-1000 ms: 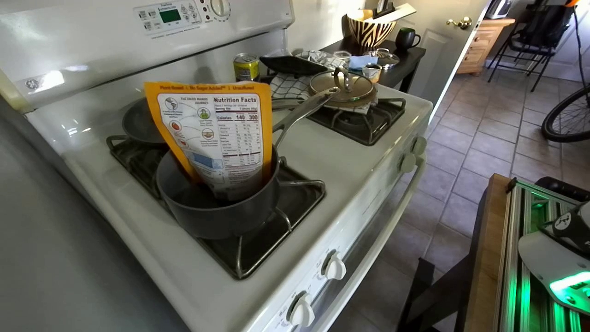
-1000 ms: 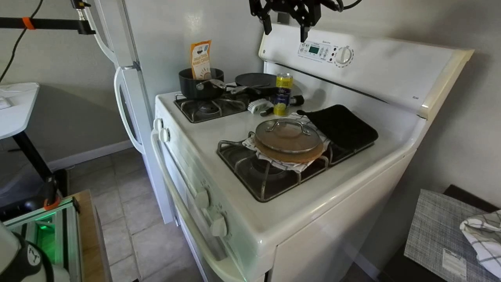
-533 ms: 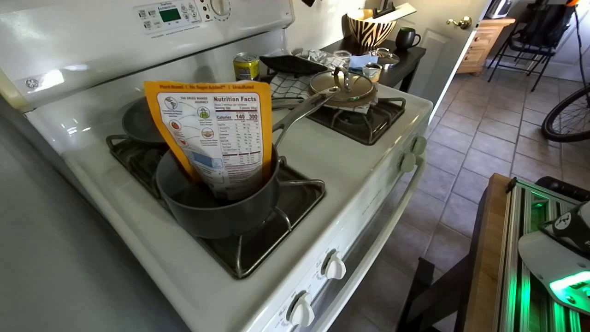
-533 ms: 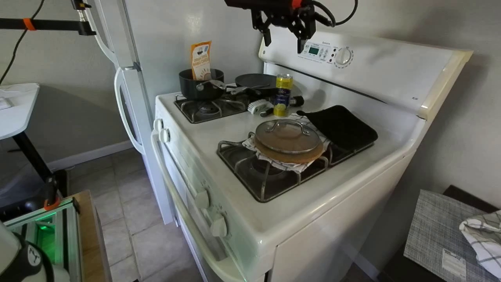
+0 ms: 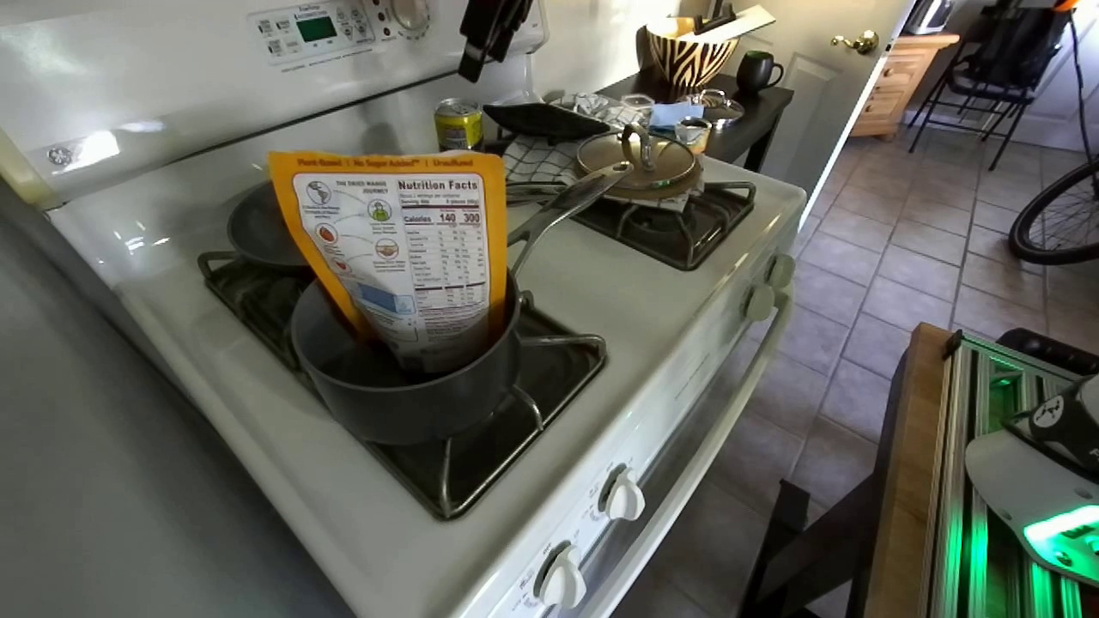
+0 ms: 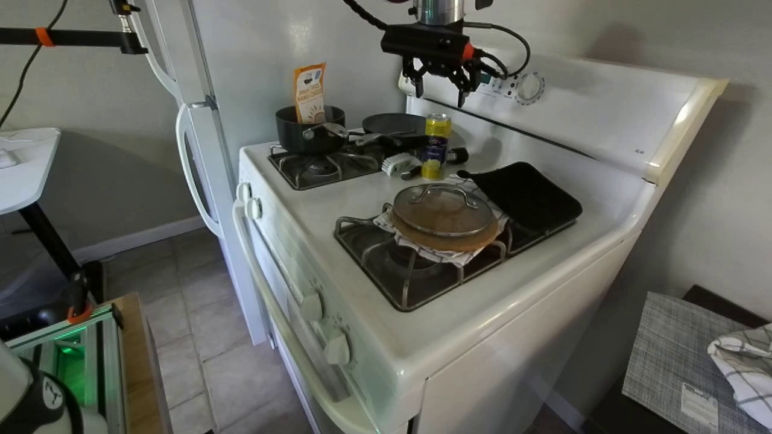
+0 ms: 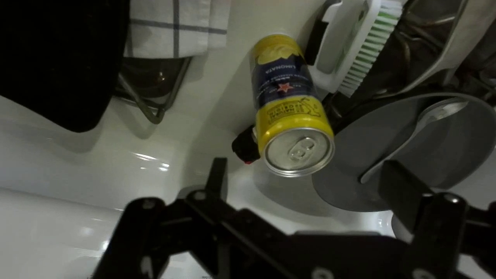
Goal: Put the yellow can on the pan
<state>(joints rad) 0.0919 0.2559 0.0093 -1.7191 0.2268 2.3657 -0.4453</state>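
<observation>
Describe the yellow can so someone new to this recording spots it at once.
On the white gas stove, look between the burner grates. Beside a scrub brush stands an upright Limonata can; its yellow ends and dark-blue middle set it apart from that brush and the grey frying pan.

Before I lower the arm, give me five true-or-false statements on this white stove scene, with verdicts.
1. The yellow-and-blue cylindrical metal can stands upright on the white stovetop. True.
2. The black two-fingered gripper is clamped on the can. False: the gripper is open, apart from the can.
3. A silver metal utensil lies in the round grey pan. True.
4. The can is in the pan. False: the can stands outside the pan.
5. The deep dark-grey pot is empty. False: an orange pouch with a white label stands in the pot.
</observation>
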